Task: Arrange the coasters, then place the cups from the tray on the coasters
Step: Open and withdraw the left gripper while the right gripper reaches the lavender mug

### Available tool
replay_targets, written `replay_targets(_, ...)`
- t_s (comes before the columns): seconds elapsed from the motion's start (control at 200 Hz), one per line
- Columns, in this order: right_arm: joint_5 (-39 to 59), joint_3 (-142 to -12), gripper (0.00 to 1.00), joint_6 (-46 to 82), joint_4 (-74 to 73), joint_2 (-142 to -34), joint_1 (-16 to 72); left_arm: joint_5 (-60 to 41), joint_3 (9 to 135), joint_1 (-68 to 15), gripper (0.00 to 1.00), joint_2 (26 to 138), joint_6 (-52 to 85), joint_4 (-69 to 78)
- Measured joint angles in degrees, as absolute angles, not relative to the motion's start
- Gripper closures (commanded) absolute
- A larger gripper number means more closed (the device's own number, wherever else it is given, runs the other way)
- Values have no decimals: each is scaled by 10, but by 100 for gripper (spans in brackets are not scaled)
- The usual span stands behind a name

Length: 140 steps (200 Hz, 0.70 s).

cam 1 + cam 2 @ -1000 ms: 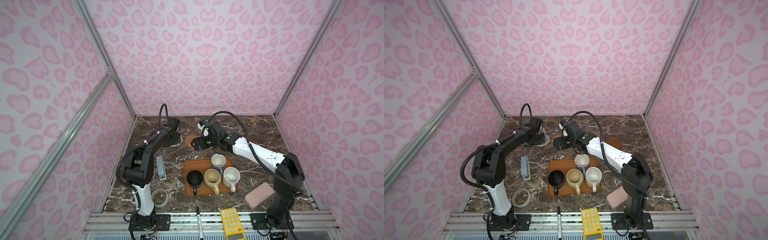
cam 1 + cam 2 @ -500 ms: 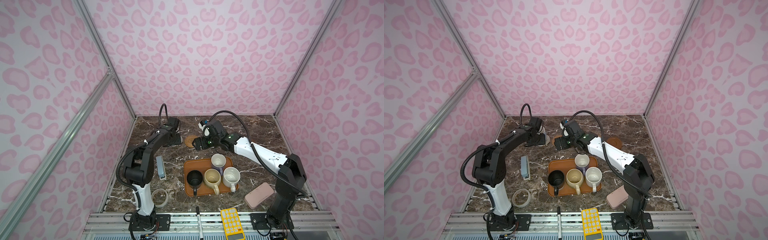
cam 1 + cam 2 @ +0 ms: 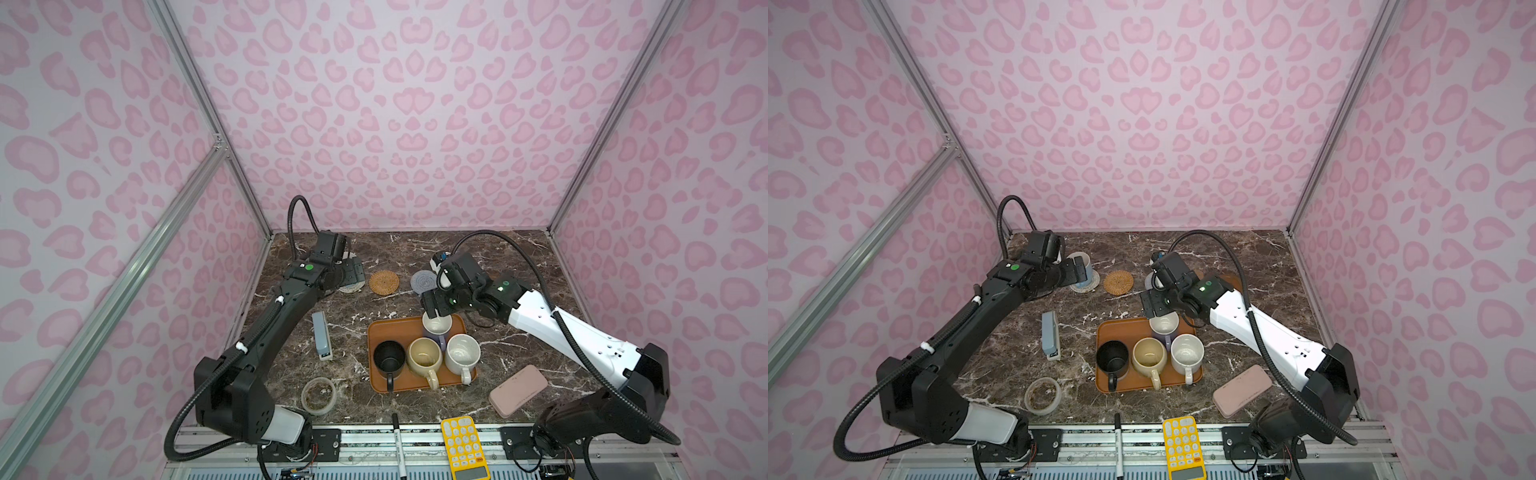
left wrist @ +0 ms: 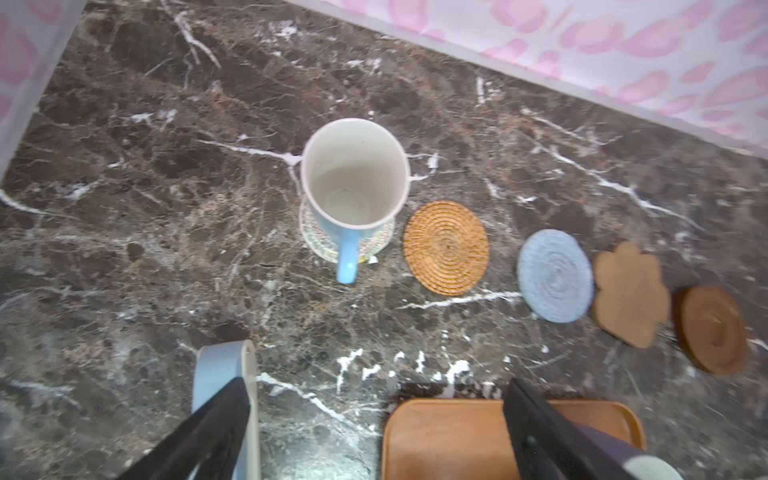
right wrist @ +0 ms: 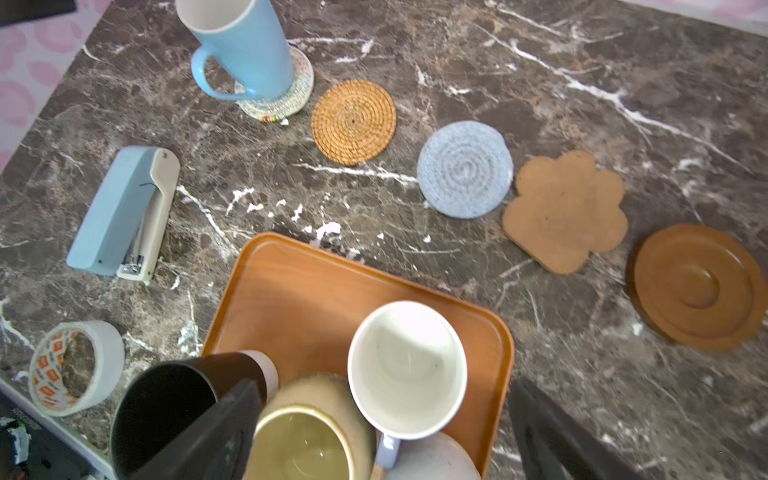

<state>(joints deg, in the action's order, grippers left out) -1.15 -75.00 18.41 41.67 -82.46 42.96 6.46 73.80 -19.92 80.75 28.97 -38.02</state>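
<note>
Marble tabletop (image 3: 415, 249) carries most items; clock positions are read in both top views, with 12 o'clock at the far wall. Orange-brown tray (image 3: 390, 332) sits at 6 o'clock of the table centre. Left gripper (image 4: 376, 390) hangs at 10 o'clock of the tray, jaws spread wide and empty, near the light blue mug (image 4: 353, 174), which stands upright on the cream woven coaster (image 4: 320, 245). Right gripper (image 5: 384, 388) holds its jaws apart, hovering above and short of the lavender mug (image 5: 407, 370) at the tray's 1 o'clock corner, not touching it. Black mug (image 3: 388, 357), cream-yellow mug (image 3: 424, 357) and white speckled mug (image 3: 462, 353) stand at the tray's 7, 6 and 5 o'clock. Orange-tan coaster (image 5: 353, 120), grey-blue coaster (image 5: 464, 168), cork flower coaster (image 5: 565, 208) and wooden coaster (image 5: 698, 286) lie flat in a row running toward 3 o'clock from the cream one.
</note>
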Motion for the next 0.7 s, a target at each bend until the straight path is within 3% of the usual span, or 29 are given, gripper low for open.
replay_targets(0.29,7,-649,29,188,429,-773,430,-20,666,-286,3,701,336,-359)
replay_targets(0.58,42,-665,51,174,429,-845,431,-9,601,-375,3,678,401,-341)
replay_targets(0.7,52,-672,54,171,432,-876,431,15,591,-402,3,677,423,-332)
